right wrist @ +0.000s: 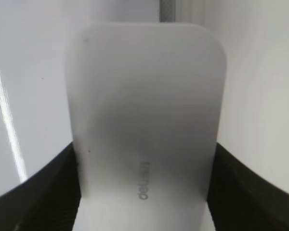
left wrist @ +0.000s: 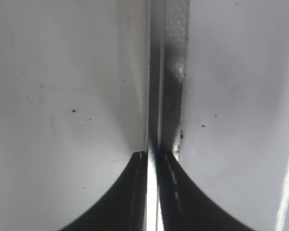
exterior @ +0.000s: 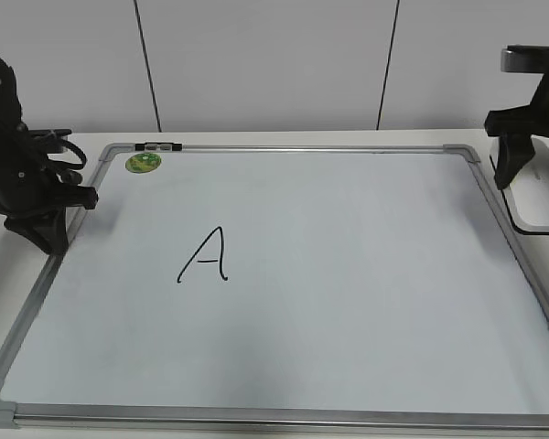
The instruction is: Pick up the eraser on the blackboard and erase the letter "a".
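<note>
The eraser (exterior: 542, 197) is a white rounded block lying at the right, just outside the blackboard's (exterior: 366, 302) right frame. In the right wrist view the eraser (right wrist: 144, 86) fills the space between my right gripper's (right wrist: 144, 144) jaws, which press on both its long sides. In the exterior view the right gripper (exterior: 511, 178) grips the eraser across its width. No lowercase "a" shows on the board; only a capital "A" (exterior: 204, 256) is there. My left gripper (exterior: 50, 233) is closed on the board's left frame (left wrist: 171, 72), as the left wrist view (left wrist: 154, 156) shows.
A round green sticker (exterior: 144, 163) sits at the board's far left corner. A small dark marker (exterior: 157, 146) lies on the far frame beside it. White table surface borders the board on both sides, with a wall behind.
</note>
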Tool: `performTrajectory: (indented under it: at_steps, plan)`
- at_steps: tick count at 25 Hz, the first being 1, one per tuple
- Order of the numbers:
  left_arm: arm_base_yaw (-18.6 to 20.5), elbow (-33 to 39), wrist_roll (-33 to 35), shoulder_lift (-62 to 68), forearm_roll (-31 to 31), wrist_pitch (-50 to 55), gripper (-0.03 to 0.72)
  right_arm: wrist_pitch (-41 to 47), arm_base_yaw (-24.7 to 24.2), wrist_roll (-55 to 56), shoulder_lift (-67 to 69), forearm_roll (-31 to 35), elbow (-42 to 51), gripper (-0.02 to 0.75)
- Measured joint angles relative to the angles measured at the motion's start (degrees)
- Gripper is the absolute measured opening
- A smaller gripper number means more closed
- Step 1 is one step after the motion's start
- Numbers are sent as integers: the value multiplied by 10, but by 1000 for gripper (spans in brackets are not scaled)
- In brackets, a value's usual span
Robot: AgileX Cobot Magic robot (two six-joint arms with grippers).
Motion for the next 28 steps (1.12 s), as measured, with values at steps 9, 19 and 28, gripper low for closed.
performTrajectory:
  at_steps: [9,19,28]
  plan:
    - [0,0,0,0,0,0,55,-1,0,-1,38,0,0,522]
    - [0,0,0,0,0,0,55,-5,0,-1,85,1,0,521]
    - [0,0,0,0,0,0,55,-5,0,-1,97,15,0,521]
